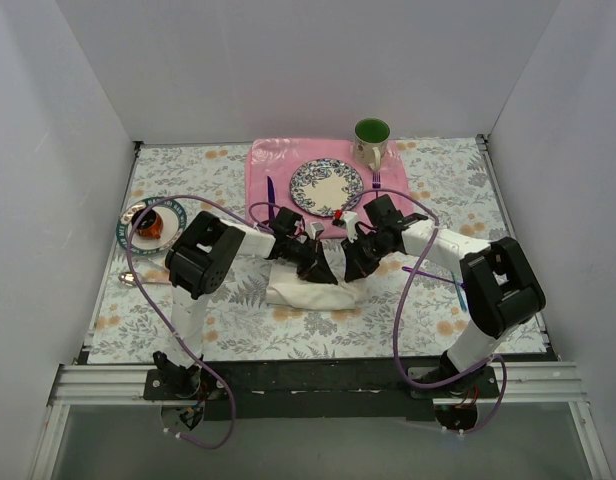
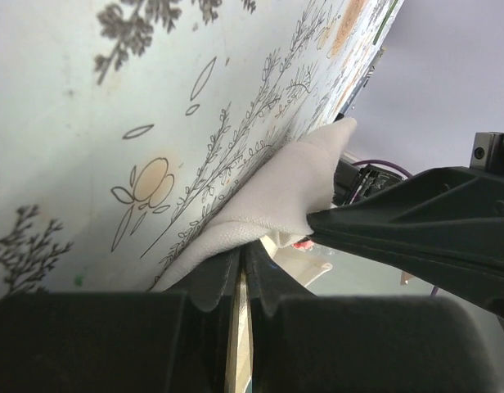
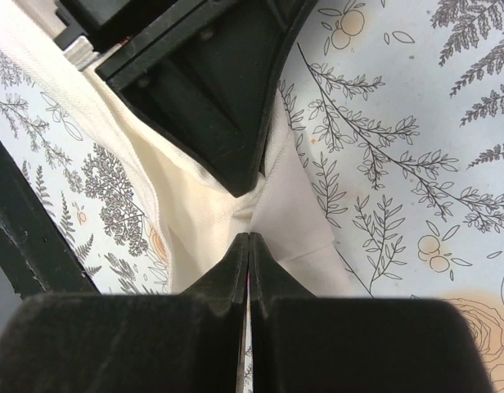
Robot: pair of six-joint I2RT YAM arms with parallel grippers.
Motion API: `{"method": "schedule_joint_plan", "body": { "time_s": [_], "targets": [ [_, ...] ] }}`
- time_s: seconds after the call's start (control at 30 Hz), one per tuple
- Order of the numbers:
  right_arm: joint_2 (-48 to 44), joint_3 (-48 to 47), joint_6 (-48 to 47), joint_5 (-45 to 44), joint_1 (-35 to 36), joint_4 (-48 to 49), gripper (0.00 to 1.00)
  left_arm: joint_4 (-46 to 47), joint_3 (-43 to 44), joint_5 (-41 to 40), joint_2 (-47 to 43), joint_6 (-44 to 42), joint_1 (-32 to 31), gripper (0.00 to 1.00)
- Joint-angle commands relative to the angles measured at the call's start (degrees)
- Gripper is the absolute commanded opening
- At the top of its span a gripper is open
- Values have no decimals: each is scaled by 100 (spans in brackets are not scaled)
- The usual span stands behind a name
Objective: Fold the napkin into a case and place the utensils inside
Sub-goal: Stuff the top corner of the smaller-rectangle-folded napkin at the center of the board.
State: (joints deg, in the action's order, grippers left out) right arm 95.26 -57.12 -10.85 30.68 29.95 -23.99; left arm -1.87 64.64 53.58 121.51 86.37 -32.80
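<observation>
The cream-white napkin [image 1: 298, 293] lies bunched and partly folded on the floral tablecloth between the two arms. My left gripper [image 1: 323, 270] is shut, pinching a raised fold of the napkin [image 2: 293, 184] at its tips [image 2: 242, 250]. My right gripper [image 1: 354, 268] is shut too, its tips [image 3: 249, 237] at a puckered crease of the napkin [image 3: 195, 205], just opposite the left one. A small shiny spoon [image 1: 138, 279] lies far left on the table. A thin purple-teal utensil [image 1: 436, 272] lies to the right, by the right arm. No pocket shape shows in the cloth.
A pink placemat [image 1: 278, 160] at the back holds a patterned plate [image 1: 326, 187], a dark purple knife [image 1: 270, 193] and a dark purple fork [image 1: 376, 180]. A green mug [image 1: 371, 140] stands behind. A saucer [image 1: 123, 232] with a dark round object sits at the left.
</observation>
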Motion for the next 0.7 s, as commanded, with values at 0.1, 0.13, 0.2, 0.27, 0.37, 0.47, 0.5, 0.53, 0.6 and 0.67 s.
{"method": "schedule_joint_plan", "body": {
  "time_s": [0.1,0.13,0.2,0.27,0.37,0.47,0.5,0.53,0.6,0.67],
  "targets": [
    [-175,-97,-128,237,-7,-203,1,-297,-22,-349,-5,-76,107,0],
    [-123,-80,-128,237,1,-194,1,-218,-22,-340,-92,-50,107,0],
    [18,-97,-75,228,-7,-194,2,-130,-31,-305,-137,64,107,0],
    [71,-97,-57,228,-7,-176,6,-121,-57,-305,-119,99,98,0],
    [-104,-71,-40,115,-16,-71,11,-147,-118,-322,-67,64,107,0],
    [-288,-62,-180,-44,-7,-62,17,-138,-162,-278,-23,82,107,0],
    [-306,-80,-224,-70,-16,-80,19,-121,-162,-278,-14,91,98,0],
    [-333,-80,-259,-88,-7,-88,22,-121,-154,-269,4,91,107,0],
    [-394,-71,-391,-114,-16,-71,40,-121,-119,-269,13,82,107,0],
    [-438,-71,-470,-219,-7,8,48,-121,-101,-269,13,64,98,0]
  ]
}}
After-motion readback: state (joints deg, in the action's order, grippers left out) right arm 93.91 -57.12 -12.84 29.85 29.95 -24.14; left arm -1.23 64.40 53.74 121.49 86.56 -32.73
